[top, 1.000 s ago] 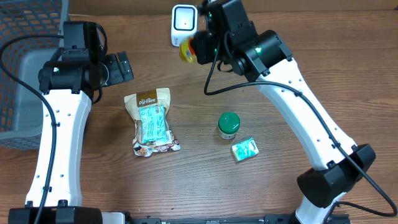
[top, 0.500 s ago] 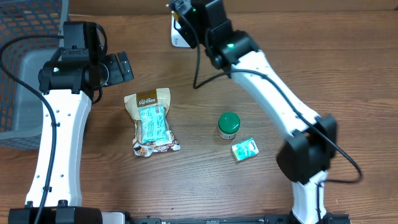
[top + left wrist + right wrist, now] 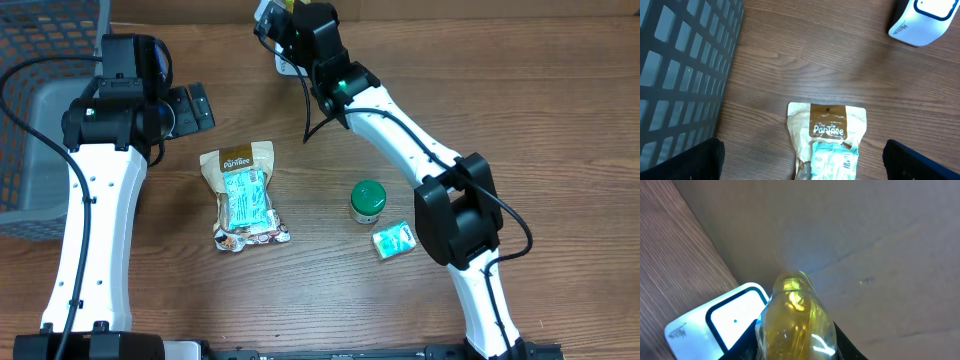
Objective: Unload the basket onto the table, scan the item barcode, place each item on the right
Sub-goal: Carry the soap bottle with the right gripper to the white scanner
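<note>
A clear yellow bottle fills the right wrist view, and my right gripper is shut on it, a dark finger on each side. Just behind and left of the bottle stands the white barcode scanner with its black-framed window. From overhead, the right gripper is at the table's far edge on top of the scanner, most of which the arm hides. My left gripper hangs open and empty above the top of a brown-and-teal snack pouch.
A dark mesh basket stands at the far left. The snack pouch lies mid-table. A green-lidded jar and a small teal packet sit right of centre. A cardboard wall rises behind the scanner.
My right arm has swung left and back with the yellow bottle, from right of the scanner to over it. The left arm has not moved.
</note>
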Controlling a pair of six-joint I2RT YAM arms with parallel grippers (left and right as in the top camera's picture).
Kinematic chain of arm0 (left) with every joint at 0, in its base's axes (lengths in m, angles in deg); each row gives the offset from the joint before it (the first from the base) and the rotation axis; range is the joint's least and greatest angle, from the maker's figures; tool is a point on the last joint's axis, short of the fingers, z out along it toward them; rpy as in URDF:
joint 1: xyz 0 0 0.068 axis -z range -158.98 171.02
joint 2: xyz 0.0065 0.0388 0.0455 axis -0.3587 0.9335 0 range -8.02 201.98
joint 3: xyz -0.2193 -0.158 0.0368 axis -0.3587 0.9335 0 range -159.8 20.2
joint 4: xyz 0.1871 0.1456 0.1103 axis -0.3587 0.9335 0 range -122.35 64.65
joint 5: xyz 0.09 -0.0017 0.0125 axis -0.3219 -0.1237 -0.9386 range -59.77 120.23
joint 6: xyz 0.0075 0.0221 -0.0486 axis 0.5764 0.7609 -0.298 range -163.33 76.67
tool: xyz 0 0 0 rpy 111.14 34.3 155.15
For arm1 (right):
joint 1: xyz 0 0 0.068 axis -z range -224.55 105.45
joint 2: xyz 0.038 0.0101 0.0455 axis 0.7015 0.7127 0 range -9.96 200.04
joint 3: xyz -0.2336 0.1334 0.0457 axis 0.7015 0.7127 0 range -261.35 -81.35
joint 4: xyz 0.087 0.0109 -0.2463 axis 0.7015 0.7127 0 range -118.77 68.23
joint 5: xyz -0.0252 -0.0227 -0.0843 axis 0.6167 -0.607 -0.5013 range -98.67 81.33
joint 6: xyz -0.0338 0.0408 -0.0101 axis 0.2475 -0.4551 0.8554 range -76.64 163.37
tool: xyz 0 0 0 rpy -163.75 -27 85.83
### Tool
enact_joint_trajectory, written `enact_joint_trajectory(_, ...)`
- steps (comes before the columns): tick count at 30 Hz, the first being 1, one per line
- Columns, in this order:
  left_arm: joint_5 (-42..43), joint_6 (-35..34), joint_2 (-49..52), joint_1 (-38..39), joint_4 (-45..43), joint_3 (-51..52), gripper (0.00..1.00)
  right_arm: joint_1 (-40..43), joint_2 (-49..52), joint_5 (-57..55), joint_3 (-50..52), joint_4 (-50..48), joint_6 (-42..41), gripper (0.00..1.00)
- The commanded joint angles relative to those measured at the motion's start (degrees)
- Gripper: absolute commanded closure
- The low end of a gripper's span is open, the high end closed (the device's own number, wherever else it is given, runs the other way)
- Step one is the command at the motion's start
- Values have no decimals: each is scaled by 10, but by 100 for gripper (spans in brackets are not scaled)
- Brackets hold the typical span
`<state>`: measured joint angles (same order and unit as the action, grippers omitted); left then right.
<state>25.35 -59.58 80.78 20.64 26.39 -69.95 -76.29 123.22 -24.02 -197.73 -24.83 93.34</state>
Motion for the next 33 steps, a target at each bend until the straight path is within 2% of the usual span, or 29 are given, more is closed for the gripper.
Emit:
enact_joint_trajectory(1,5,10,2,1,-1,-6,0,4,10,0,-10,-24,43,75)
enact_joint_trajectory(15,5,10,2,1,-1,-6,1,18,62,3,-10,-116,60,75)
enact_joint_trajectory(25,5,10,2,1,-1,-6,0,26,71,17,-10,-112,55,73)
enact_joint_trajectory(28,5,10,2,1,-1,-6,0,24,67,-1,-11,-125,9,72)
enact_joint_trajectory(33,5,10,2,1,-1,-6,1,21,21,-22,-11,-123,-21,75)
